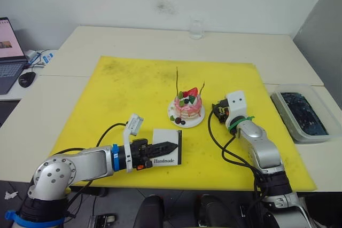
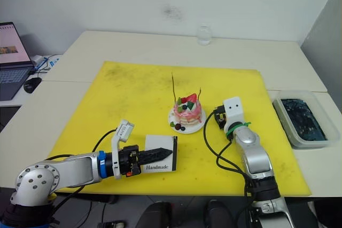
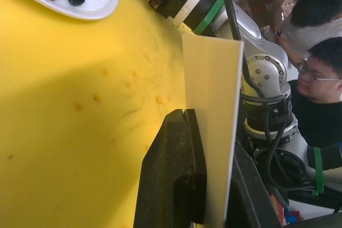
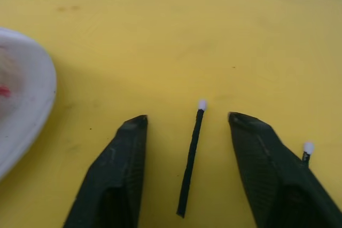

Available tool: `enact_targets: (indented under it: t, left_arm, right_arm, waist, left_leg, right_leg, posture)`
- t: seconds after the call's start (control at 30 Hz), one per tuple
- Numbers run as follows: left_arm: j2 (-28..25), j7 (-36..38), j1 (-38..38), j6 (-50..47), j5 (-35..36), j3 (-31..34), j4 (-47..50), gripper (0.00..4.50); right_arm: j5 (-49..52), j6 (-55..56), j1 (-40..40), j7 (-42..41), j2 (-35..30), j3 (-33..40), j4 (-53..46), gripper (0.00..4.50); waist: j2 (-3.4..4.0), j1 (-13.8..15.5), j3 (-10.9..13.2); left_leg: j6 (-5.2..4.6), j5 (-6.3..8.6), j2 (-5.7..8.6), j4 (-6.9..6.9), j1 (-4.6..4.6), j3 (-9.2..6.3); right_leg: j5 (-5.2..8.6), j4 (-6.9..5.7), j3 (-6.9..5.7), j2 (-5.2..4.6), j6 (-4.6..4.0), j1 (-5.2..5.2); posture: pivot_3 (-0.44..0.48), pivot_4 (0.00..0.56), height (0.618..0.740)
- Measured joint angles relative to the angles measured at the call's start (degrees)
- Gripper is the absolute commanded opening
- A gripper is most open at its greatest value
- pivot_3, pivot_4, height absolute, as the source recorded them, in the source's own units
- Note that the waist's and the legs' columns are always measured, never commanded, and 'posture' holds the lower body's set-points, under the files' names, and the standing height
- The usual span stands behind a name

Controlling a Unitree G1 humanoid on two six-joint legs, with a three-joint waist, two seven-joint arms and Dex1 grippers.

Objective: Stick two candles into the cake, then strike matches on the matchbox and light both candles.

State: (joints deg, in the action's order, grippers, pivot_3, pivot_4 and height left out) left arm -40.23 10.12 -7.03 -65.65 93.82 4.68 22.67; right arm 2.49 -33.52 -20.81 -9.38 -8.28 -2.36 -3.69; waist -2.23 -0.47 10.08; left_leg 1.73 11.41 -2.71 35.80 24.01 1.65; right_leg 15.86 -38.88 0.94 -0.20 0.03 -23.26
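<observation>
The pink-and-white cake sits on its white plate in the middle of the yellow mat. Two thin candles stand in it, one at the back left and one on the right. In front of the cake, the white matchbox is held flat above the mat, with my left gripper shut on it; the left wrist view has its flat side clamped between the black fingers. Just right of the plate, my right gripper is open, low over the mat, with one dark match lying between its fingers. A second match lies beside the outer finger.
The yellow mat covers the table's centre. A glass stands at the back edge. A clear tub of dark contents sits at the right, a laptop and mouse at the far left. People sit behind the right arm.
</observation>
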Motion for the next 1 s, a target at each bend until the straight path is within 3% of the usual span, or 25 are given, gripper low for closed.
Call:
enact_targets:
  t: [0.13,0.47,0.67,0.83,1.0]
  left_arm:
    - [0.0,0.0,-0.32,0.14,-0.04,-0.39,-0.02,0.0]
    - [0.0,0.01,-0.6,0.24,-0.04,-0.47,-0.04,0.0]
    - [-0.08,0.05,-0.59,0.26,-0.03,-0.47,-0.04,0.0]
    - [-1.01,0.65,-0.55,0.2,0.07,-0.51,-0.05,0.0]
    - [-1.16,1.55,-0.74,-0.03,0.03,-0.94,-0.1,0.0]
  right_arm:
    - [1.07,-1.76,0.0,1.05,1.07,1.39,-0.51,0.03]
    - [2.71,-4.68,1.46,1.99,2.55,2.76,-4.28,0.03]
    - [4.74,-10.67,3.14,-0.19,0.81,2.27,-12.85,0.03]
    - [10.01,-17.11,11.88,-6.6,-6.3,1.66,-28.65,0.03]
    - [14.51,-15.28,22.69,-13.73,-11.92,-1.14,-36.23,0.03]
  waist:
    - [0.0,0.02,0.0]
    - [0.0,0.03,0.0]
    - [0.03,0.02,0.02]
    - [0.03,0.28,0.02]
    - [0.03,0.15,0.02]
  left_leg:
    - [0.0,0.0,0.01,0.01,0.0,0.01]
    - [0.0,0.0,0.0,-0.01,0.01,0.01]
    - [0.0,0.0,-0.01,-0.02,0.02,0.0]
    - [0.03,0.03,0.0,-0.05,0.06,0.0]
    - [0.05,0.04,-0.02,-0.09,0.0,0.0]
  right_leg:
    - [0.0,0.0,0.0,-0.01,0.0,0.01]
    - [0.01,0.01,0.0,0.0,-0.01,0.0]
    - [0.01,0.01,-0.02,0.0,-0.01,-0.02]
    - [0.09,0.05,-0.03,-0.03,0.05,-0.03]
    - [0.15,0.05,-0.04,-0.03,-0.04,-0.03]
  posture:
    - [0.0,0.15,0.74]
    - [0.0,0.15,0.74]
    - [0.0,0.15,0.74]
    - [0.0,0.15,0.74]
    - [0.0,0.15,0.74]
